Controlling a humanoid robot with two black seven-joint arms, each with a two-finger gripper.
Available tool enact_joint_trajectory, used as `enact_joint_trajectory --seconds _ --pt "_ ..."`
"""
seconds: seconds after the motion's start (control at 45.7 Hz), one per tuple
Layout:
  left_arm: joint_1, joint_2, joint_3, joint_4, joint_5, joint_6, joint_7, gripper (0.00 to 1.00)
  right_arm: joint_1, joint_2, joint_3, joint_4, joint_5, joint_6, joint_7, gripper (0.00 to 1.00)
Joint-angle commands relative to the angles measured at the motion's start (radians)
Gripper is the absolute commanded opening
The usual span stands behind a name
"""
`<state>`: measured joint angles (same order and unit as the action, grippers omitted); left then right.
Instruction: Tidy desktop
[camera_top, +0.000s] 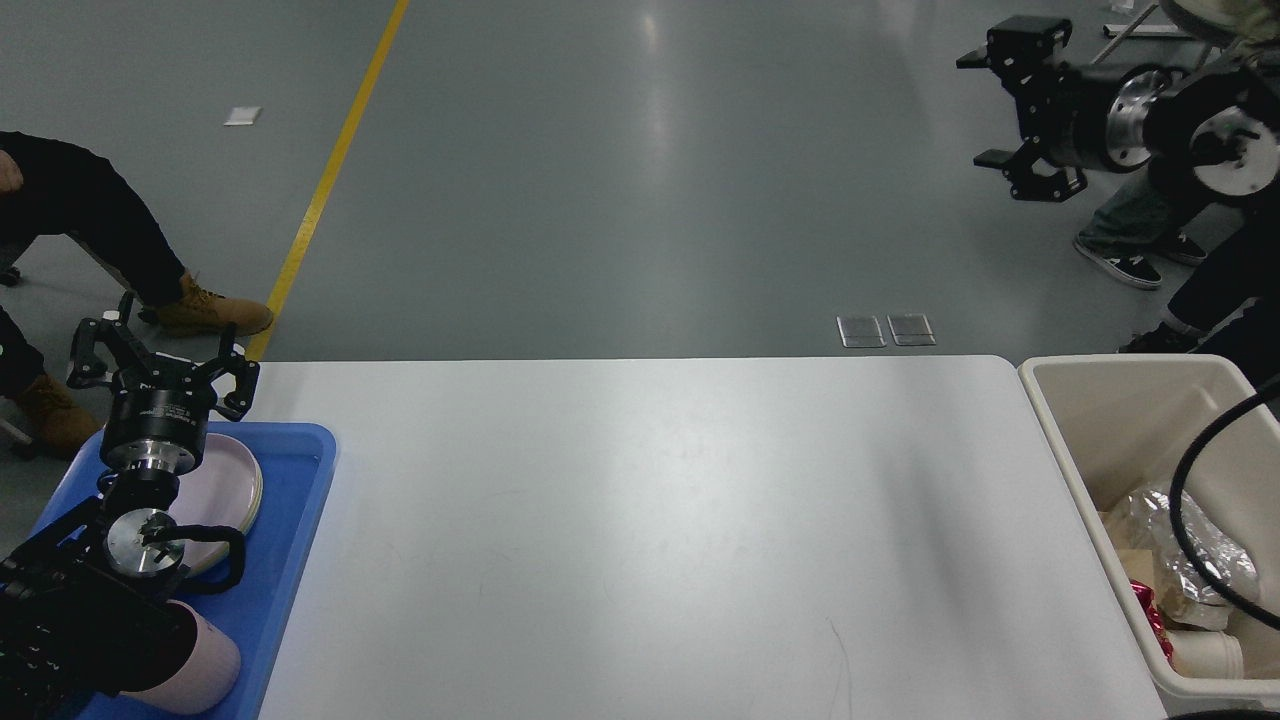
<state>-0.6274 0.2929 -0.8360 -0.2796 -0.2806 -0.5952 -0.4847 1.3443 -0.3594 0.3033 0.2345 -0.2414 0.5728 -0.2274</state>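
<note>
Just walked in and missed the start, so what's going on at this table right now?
A two-armed robot is tidying the desktop, and neither gripper holds anything. The left gripper hangs open over the blue tray, which holds a plate and a pink cup. The right gripper is open, raised high at the far right. Rubbish lies in the cream bin.

Probably a lab or workshop hall: grey floor (640, 180) with a yellow line (325, 180).
</note>
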Motion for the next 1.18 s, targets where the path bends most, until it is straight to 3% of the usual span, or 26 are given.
enact_joint_trajectory --seconds 0.0,0.307,0.504,0.81,0.941,1.16 --pt "0.0 0.0 0.0 0.0 0.0 0.0 0.0 0.96 -0.089 0.112 0.151 -0.041 -0.001 -0.004 0.0 1.0" --pt "0.0 0.0 0.0 -0.001 0.0 0.0 0.0 0.96 -0.29 0.339 0.247 -0.064 0.102 -0.033 0.008 1.0" --pt "0.0 0.0 0.0 0.0 0.0 0.0 0.0 0.96 -0.356 0.405 0.41 -0.063 0.232 -0.071 0.01 1.0" --pt "0.0 0.0 0.0 0.0 0.0 0.0 0.0 0.96 -0.364 0.448 0.626 -0.063 0.258 -0.077 0.011 1.0" --pt "0.0 0.0 0.0 -0.001 0.0 0.0 0.0 0.96 -0.375 0.448 0.711 -0.063 0.258 -0.126 0.014 1.0" --pt "0.0 0.0 0.0 0.0 0.0 0.0 0.0 0.96 -0.401 0.45 0.734 -0.061 0.258 -0.145 0.016 1.0"
